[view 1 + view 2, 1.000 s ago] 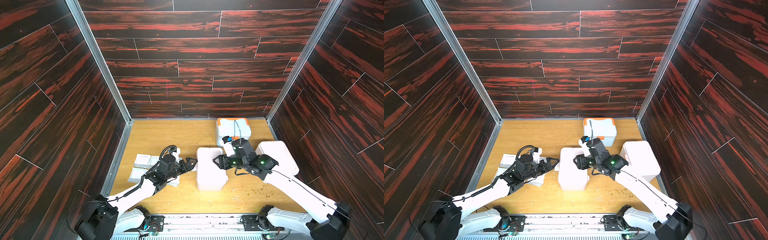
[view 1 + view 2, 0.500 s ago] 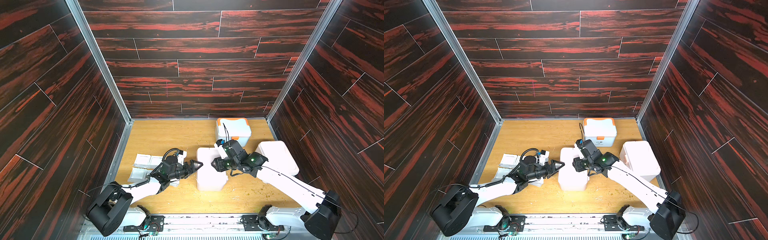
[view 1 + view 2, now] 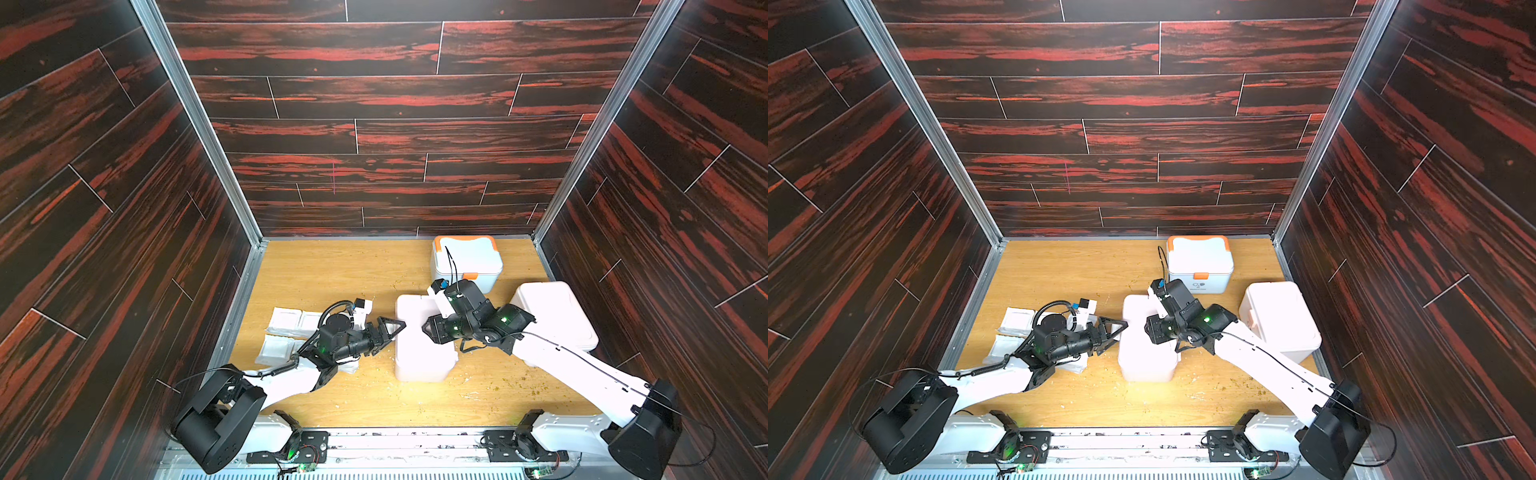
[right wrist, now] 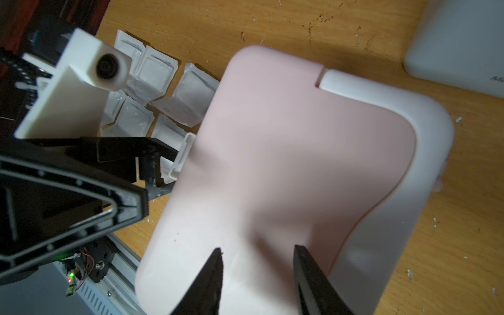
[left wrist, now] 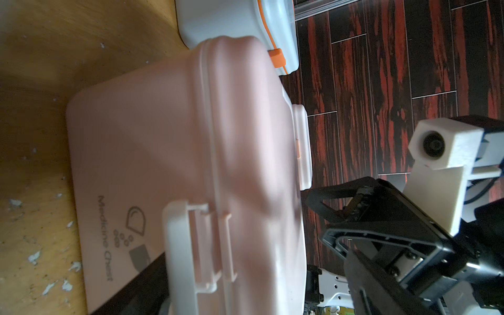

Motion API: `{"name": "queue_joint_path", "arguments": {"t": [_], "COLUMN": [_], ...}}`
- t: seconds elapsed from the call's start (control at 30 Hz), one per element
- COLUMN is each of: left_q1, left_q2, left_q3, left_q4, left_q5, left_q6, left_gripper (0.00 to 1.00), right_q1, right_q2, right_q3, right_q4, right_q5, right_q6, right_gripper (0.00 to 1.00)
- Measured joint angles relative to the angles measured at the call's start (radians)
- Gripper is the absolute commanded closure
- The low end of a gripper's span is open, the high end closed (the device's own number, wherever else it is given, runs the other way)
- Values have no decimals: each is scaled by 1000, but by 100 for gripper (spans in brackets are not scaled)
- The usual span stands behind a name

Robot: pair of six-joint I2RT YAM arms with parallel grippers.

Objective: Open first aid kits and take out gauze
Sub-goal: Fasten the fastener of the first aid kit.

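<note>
Mid-table, pink kit [image 3: 415, 353] lying near-to-far, latch [image 5: 188, 245] toward parted left tool [image 3: 395, 334], right tool [image 4: 257, 253] seemingly parted

Pink kit [image 4: 272, 163] smooth matt plastic, orange-trim kit [image 3: 465, 259] glossier plastic, gauze [image 4: 191, 98] in shiny crinkled film, table [image 3: 332, 270] matt wood grain with gritty specks, walls [image 3: 374, 137] dark wood-look planks, rails [image 3: 199, 124] brushed metal.

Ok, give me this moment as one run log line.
middle kit: lid down | left end effector: open, at latch | right end effector: open, over lid | gauze packets: on table
</note>
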Motion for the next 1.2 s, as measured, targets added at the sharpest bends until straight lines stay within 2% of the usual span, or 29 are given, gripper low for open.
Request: {"name": "queue_joint_path", "arguments": {"t": [0.93, 1.07, 1.2], "left_q1": [14, 16, 17], "left_q2": [-105, -129, -199], "left_q3": [0, 1, 22], "left_q4": [-160, -240, -367], "left_q5": [-60, -80, -106], "left_q6": [58, 89, 133], "left_gripper": [0, 0, 0], "right_q1": [3, 3, 3], "right_q2": [8, 8, 6], "right_q3": [0, 0, 0], "right_q4": [1, 2, 5], "right_q5": [-6, -8, -8], "right_q6": [0, 0, 4], "right_gripper": [56, 55, 48]}}
